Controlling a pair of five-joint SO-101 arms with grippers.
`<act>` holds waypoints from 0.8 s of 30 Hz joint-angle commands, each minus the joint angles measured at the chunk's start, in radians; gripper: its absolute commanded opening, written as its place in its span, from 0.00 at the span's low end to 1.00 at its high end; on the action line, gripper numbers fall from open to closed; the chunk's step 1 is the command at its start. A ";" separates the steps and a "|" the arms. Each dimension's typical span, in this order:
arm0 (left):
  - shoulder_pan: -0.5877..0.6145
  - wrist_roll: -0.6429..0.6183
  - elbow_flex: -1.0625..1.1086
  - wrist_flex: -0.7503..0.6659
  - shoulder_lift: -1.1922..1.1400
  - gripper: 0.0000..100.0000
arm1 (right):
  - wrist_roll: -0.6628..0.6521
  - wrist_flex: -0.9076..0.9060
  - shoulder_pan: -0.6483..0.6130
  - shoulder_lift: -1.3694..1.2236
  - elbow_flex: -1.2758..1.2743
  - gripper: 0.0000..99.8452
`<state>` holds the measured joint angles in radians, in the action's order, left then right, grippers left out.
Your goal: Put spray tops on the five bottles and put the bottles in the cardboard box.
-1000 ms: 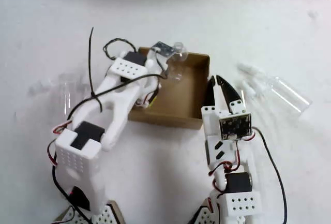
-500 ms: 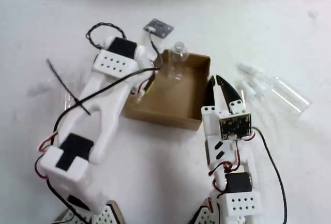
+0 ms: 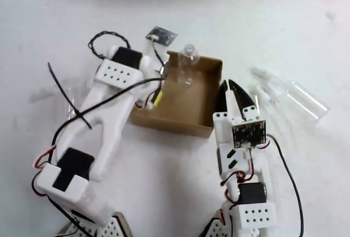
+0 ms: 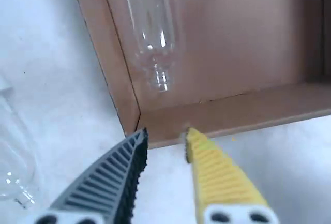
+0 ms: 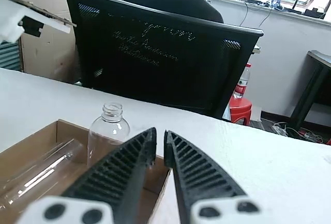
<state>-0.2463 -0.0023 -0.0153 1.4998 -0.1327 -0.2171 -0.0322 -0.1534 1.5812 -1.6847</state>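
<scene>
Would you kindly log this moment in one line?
left gripper: open, outside brown cardboard box corner | right gripper: shut | clear capless plastic bottle: in box

We see the cardboard box (image 3: 188, 117) as matt brown board. The bottle (image 4: 147, 27) lying in it is clear, glossy plastic. The left gripper (image 4: 165, 133) has ribbed plastic fingers, one grey and one yellow. The right gripper (image 5: 159, 133) has ribbed matt black fingers. The tabletop (image 3: 164, 182) looks white and matt.
</scene>
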 commanded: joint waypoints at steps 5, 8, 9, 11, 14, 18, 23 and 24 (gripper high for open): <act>-0.016 -0.044 0.006 -0.066 0.061 0.19 | -0.009 0.021 -0.007 -0.013 -0.011 0.02; -0.015 -0.049 0.061 -0.157 0.061 0.18 | -0.009 0.021 -0.007 -0.013 -0.011 0.02; -0.015 -0.051 0.087 -0.192 0.061 0.18 | -0.009 0.021 -0.007 -0.013 -0.011 0.02; -0.016 -0.051 0.132 -0.249 0.061 0.18 | -0.009 0.021 -0.007 -0.013 -0.011 0.02; -0.015 -0.051 0.172 -0.298 0.061 0.18 | -0.009 0.022 -0.007 -0.013 -0.011 0.02; -0.007 -0.051 0.183 -0.328 0.056 0.19 | -0.009 0.022 -0.007 -0.013 -0.011 0.02; -0.007 -0.054 0.172 -0.359 -0.054 0.19 | -0.009 0.021 -0.008 -0.013 -0.011 0.02; -0.007 -0.054 0.172 -0.362 -0.074 0.19 | -0.009 0.021 -0.008 -0.015 -0.011 0.02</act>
<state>-0.2493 -0.0437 0.1749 1.1730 -0.1603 -0.2171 -0.0322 -0.1534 1.5812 -1.6847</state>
